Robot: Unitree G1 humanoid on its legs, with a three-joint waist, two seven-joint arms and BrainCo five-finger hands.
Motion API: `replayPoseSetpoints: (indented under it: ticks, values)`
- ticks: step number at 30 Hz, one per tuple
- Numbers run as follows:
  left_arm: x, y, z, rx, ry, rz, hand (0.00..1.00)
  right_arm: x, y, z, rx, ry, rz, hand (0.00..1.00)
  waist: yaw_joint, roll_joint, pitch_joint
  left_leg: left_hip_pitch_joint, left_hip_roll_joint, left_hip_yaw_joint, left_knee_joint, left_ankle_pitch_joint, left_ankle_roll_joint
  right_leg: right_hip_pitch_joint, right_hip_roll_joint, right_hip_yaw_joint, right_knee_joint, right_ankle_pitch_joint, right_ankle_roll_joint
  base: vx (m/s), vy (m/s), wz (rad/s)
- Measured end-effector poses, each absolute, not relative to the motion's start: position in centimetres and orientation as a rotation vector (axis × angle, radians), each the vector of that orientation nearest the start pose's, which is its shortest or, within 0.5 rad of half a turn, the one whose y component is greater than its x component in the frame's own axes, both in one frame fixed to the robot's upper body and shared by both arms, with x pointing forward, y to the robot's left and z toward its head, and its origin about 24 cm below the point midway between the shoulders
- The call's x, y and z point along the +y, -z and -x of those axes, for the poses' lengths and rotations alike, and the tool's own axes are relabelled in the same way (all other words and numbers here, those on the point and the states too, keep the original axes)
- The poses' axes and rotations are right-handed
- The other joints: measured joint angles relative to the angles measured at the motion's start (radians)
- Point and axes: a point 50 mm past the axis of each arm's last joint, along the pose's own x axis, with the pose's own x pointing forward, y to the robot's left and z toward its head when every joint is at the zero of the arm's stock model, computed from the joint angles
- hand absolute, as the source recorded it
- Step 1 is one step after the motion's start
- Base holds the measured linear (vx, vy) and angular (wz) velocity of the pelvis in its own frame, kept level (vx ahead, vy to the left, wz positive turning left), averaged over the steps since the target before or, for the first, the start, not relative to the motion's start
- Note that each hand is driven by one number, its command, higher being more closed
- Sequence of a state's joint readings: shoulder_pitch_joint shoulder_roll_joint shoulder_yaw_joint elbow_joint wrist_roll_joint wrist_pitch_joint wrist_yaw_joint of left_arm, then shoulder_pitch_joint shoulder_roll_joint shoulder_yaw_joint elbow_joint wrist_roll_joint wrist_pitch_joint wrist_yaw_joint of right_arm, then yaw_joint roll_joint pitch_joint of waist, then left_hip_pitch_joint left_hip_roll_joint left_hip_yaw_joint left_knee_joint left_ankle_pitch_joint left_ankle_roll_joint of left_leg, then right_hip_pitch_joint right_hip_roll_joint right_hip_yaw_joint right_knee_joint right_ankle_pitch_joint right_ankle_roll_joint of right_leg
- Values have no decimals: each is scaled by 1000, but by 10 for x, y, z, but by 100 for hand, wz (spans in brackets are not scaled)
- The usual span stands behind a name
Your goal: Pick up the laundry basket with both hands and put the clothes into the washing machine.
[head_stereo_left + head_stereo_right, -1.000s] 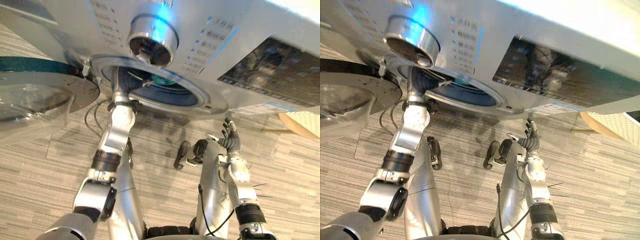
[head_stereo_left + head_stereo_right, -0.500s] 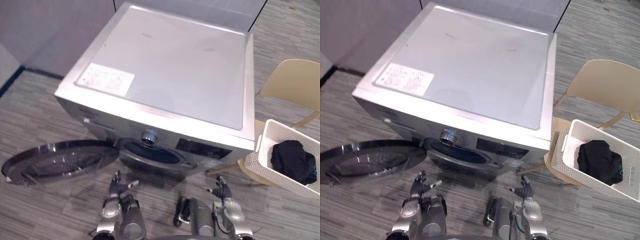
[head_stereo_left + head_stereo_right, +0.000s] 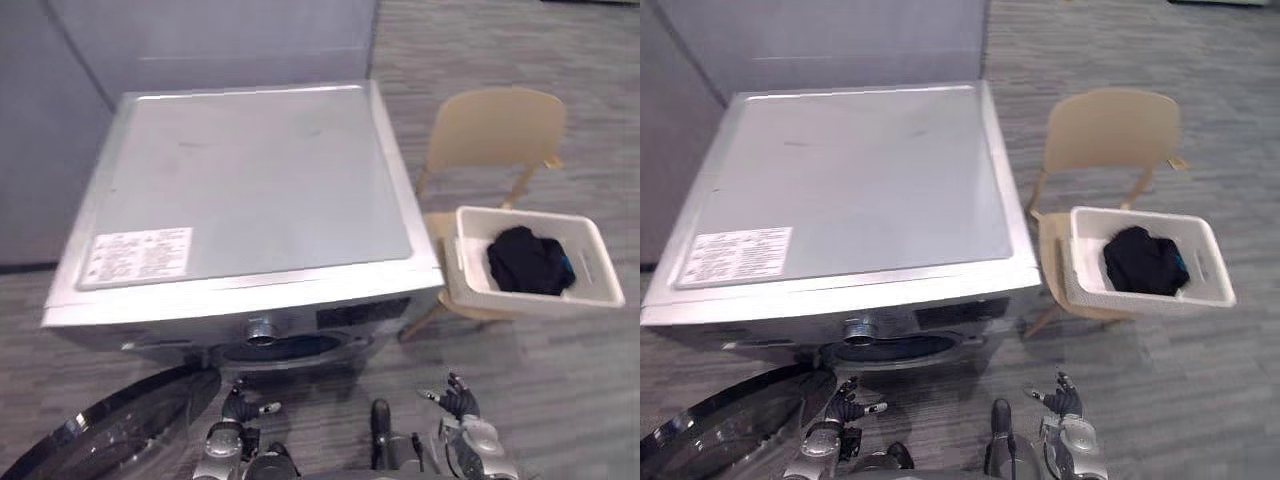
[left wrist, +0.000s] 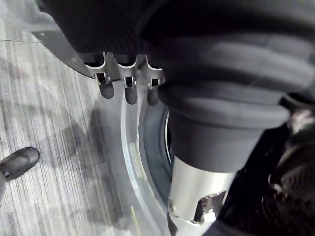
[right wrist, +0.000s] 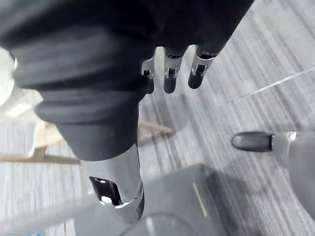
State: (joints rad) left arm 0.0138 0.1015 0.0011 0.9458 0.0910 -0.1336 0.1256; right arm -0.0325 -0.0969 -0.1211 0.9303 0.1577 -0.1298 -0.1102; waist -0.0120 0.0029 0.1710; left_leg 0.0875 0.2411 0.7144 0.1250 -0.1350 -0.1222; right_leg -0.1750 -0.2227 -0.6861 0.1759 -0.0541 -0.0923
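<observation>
A white laundry basket (image 3: 601,270) sits on a beige chair (image 3: 495,130) to the right of the silver washing machine (image 3: 240,190). Dark clothes (image 3: 528,262) lie bunched inside the basket. The washer's round door (image 3: 110,440) hangs open at the lower left, and the drum opening (image 3: 285,348) shows below the control knob. My left hand (image 3: 238,408) is low in front of the drum opening, open and holding nothing. My right hand (image 3: 458,403) is low in front of the washer's right corner, also open, well short of the basket. Its fingers (image 5: 170,78) hang over the floor.
Grey striped carpet (image 3: 560,400) lies between me and the chair. Grey walls (image 3: 200,40) stand behind and left of the washer. The open door takes up the floor at my lower left.
The camera has pulled back and up, from right at the drum opening to above the washer. My left hand, reaching into the drum a second ago, is out.
</observation>
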Motion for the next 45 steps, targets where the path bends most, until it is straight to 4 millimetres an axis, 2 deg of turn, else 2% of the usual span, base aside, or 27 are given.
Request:
replayPoseSetpoints:
  ticks: [1,2,3,5,7,8,9,10,11,12,13,15,18,20,22,25,27,29,30,31,32,35,36,37,38,41,45]
  values:
    - [194,134,-153,816,-116,-232,0,-206,126,-171,763,322,-57,0,4,-10,-6,16,11,53,20,-11,-14,9,-57,-171,68,3,-24,69,-18,-168]
    - [195,134,-153,816,-116,-234,0,-206,126,-172,767,320,-55,0,8,-12,-7,31,17,77,28,-17,-22,17,-77,-235,97,20,-49,121,-126,-168]
    - [195,133,-156,815,-111,-235,0,-206,127,-172,772,317,-50,0,19,-14,-8,55,26,106,45,-21,-29,5,-87,-261,143,28,-25,154,-204,-151]
    - [189,132,-162,802,-89,-232,0,-209,126,-171,774,312,-29,0,23,-6,-7,77,57,119,104,-35,-35,-15,-70,-191,185,-7,37,180,-270,-130]
    - [189,134,-162,833,-119,-216,0,-212,127,-169,781,298,-3,0,24,28,-8,99,172,121,304,-79,-25,-17,-9,-110,238,-69,50,175,-220,-121]
    - [189,137,-157,857,-123,-217,0,-212,127,-169,783,290,8,0,27,37,-6,94,214,109,384,-76,1,-11,17,-90,232,-77,47,210,-221,-132]
    - [194,143,-140,905,-138,-224,0,-212,128,-168,790,281,23,0,38,62,0,59,306,53,573,-34,137,19,90,-40,183,-85,34,204,-208,-149]
    - [200,148,-122,954,-155,-230,0,-211,130,-165,810,269,36,0,64,76,-1,-30,355,-91,755,15,219,49,147,22,117,-73,16,185,-173,-149]
    - [201,150,-116,973,-160,-227,0,-210,131,-164,815,267,39,0,81,76,-1,-91,332,-181,825,-17,174,53,161,49,99,-71,12,190,-103,-125]
    - [202,152,-109,997,-174,-214,0,-213,132,-162,823,277,55,0,88,75,6,-215,244,-347,902,-79,105,71,170,82,73,-69,9,163,-25,-69]
    - [203,153,-105,1014,-186,-206,0,-214,132,-161,827,279,59,0,90,74,10,-260,196,-409,910,-101,91,86,171,90,61,-69,9,243,-13,-66]
    - [198,159,-80,1080,-163,-215,0,-210,133,-161,825,271,59,0,119,68,26,-338,29,-541,780,-157,66,154,183,144,22,-62,25,252,35,-67]
    - [195,161,-74,1093,-150,-217,0,-205,127,-174,783,252,69,0,148,67,31,-373,-101,-590,389,-118,67,155,192,191,-10,-59,41,194,113,-63]
    - [201,161,-65,1121,-120,-216,0,-185,124,-183,749,196,49,0,164,27,27,-337,-144,-567,286,-65,101,154,176,231,-61,-46,80,240,111,-39]
    - [203,162,-61,1133,-78,-209,0,-182,123,-184,740,180,58,0,169,22,30,-335,-166,-569,278,-73,122,155,155,233,-46,-48,128,262,97,15]
    - [208,164,-43,1186,-59,-232,0,-176,124,-184,739,161,67,0,164,-10,49,-231,-223,-596,214,-89,152,89,36,247,299,-138,174,283,98,34]
    - [216,162,-41,1188,-95,-273,0,-175,122,-187,728,159,65,0,161,-34,63,-178,-230,-609,182,-67,149,10,-34,246,543,-92,113,226,-41,66]
    - [219,162,-37,1201,-123,-298,0,-177,123,-184,735,168,63,0,158,-41,66,-113,-226,-652,132,-53,143,9,-64,233,657,-20,103,236,-160,61]
    - [215,163,-38,1199,-120,-294,0,-177,121,-186,722,171,59,0,154,-30,70,-87,-220,-661,103,-39,143,6,-90,208,667,-75,112,175,-181,32]
    - [216,163,-39,1206,-119,-295,0,-176,119,-190,705,166,59,0,149,-36,69,-78,-219,-665,90,-38,141,-2,-113,193,588,-145,134,114,-150,21]
    - [216,163,-39,1207,-118,-296,0,-176,117,-193,695,165,60,0,147,-34,70,-77,-216,-670,86,-38,140,-11,-115,198,539,-159,142,111,-173,15]
    - [213,162,-55,1161,-117,-316,0,-178,115,-195,685,169,64,0,129,-5,77,-77,-169,-736,57,-48,103,-64,-58,354,232,-106,190,116,-247,46]
    - [214,160,-61,1144,-115,-322,0,-178,118,-188,704,177,54,0,126,-27,68,-78,-170,-775,52,-58,81,-73,-41,491,135,-55,217,153,-384,99]
    - [220,158,-66,1121,-120,-339,0,-177,122,-181,724,184,38,0,112,-55,66,-89,-195,-825,55,-70,47,-64,-47,616,76,-57,230,147,-420,116]
    - [223,156,-71,1097,-123,-347,0,-176,124,-178,732,188,33,0,103,-71,63,-92,-204,-852,60,-74,30,-65,-47,638,83,-18,283,154,-477,129]
    - [208,155,-91,1037,-116,-306,0,-194,123,-175,734,250,51,0,106,7,38,-110,-132,-969,50,-70,16,-73,26,589,143,-49,245,224,-404,50]
    - [200,143,-128,898,-138,-264,0,-204,124,-170,742,291,50,0,75,46,14,-139,-62,-1053,47,-28,-55,-1,73,434,140,-88,208,213,-253,88]
